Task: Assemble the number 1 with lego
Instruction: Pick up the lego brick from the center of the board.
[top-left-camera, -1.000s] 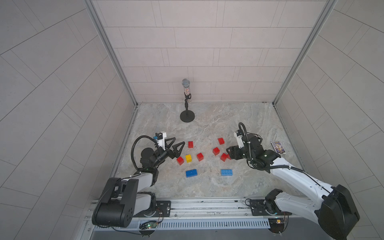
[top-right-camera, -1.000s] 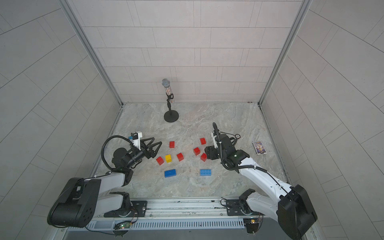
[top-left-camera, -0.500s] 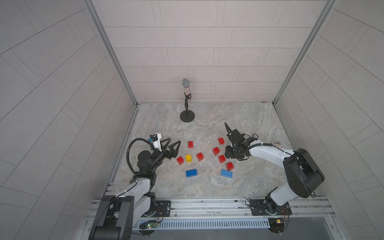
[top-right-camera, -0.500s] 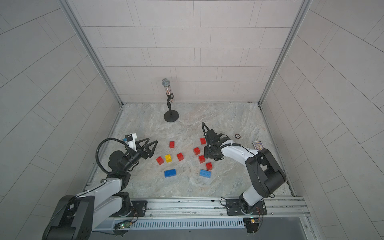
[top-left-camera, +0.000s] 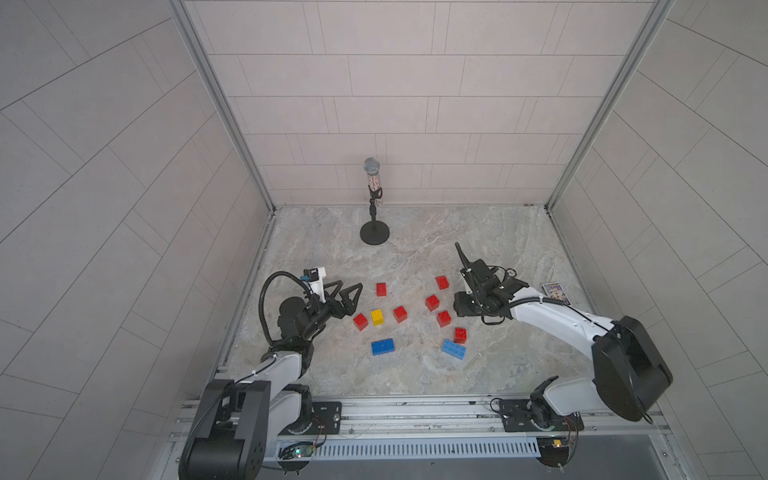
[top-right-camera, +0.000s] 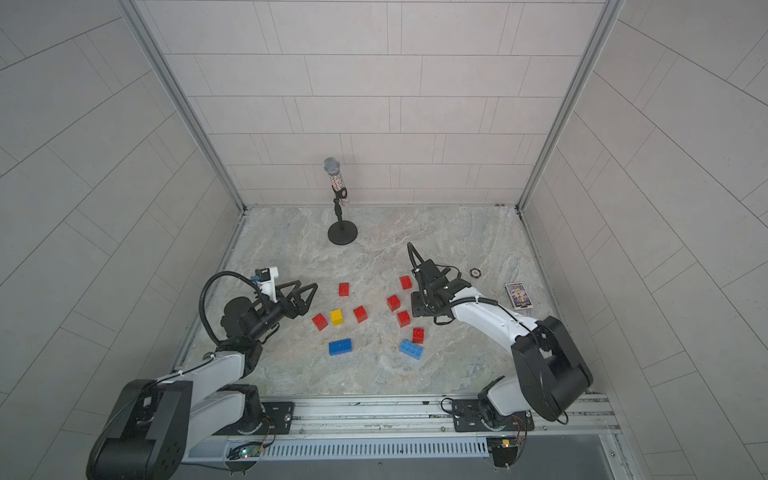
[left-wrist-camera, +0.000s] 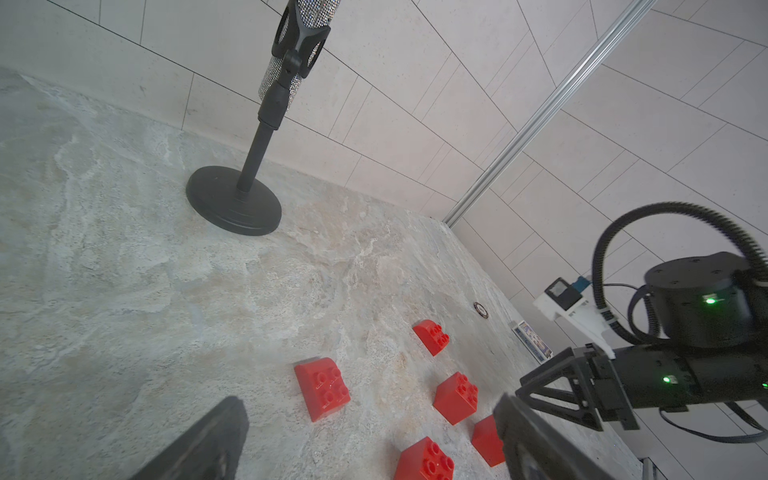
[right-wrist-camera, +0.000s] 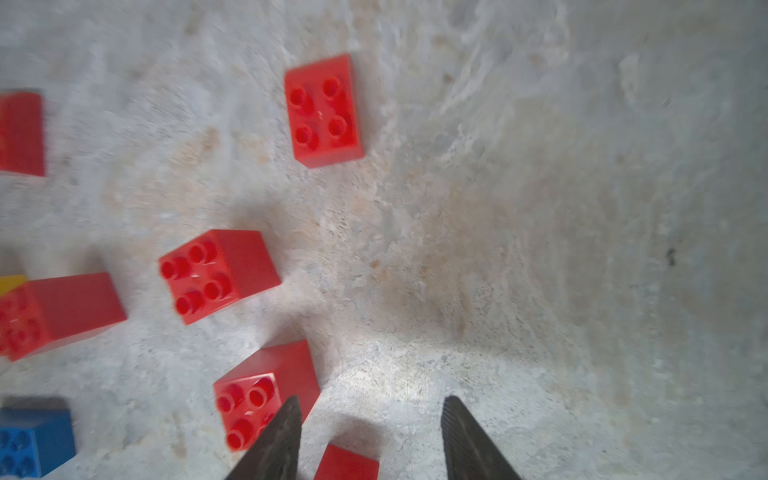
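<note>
The R wrist cam shows the R gripper (right-wrist-camera: 370, 401) tips. The fingers are part spread with bare table (top-left-camera: 415, 257) between them and nothing clamped. From above the tips hide under the wrist. A red corner sits low between the fingers in that cam; can't tell if it's level w/ them. That cam catches 6 red bricks (top-left-camera: 432, 302), a sliver of the yellow brick (top-left-camera: 377, 317) and one blue, w/ a blurred edge.

The L wrist cam gets 5 reds, the mic stand (top-left-camera: 375, 232), the box (top-left-camera: 556, 291), the disc (top-right-camera: 476, 272) and the R arm w/ green lights. The L gripper (top-left-camera: 351, 286) fingers frame that cam's lower edge.

Only the top views take in the whole set. The L gripper is spread wide, holds nothing, and sits near the left-most red.

Counts:
- 7 red
- 1 yellow
- 1 dark blue brick (top-left-camera: 382, 346)
- 1 light blue brick (top-left-camera: 454, 348)
- 1 mic stand, 1 box, 1 disc
- 2 arms

All bricks lie loose on the table, studs up, none stacked. On the L side a row runs red, yellow, red, w/ the yellow just beside the left red and 1 red farther back. On the R side 4 reds make a loose line beside the R gripper. The nearest of these sits just beside the light blue. The dark blue lies alone, robot-side of the yellow. The box and disc are out by the R wall, apart from the bricks.
</note>
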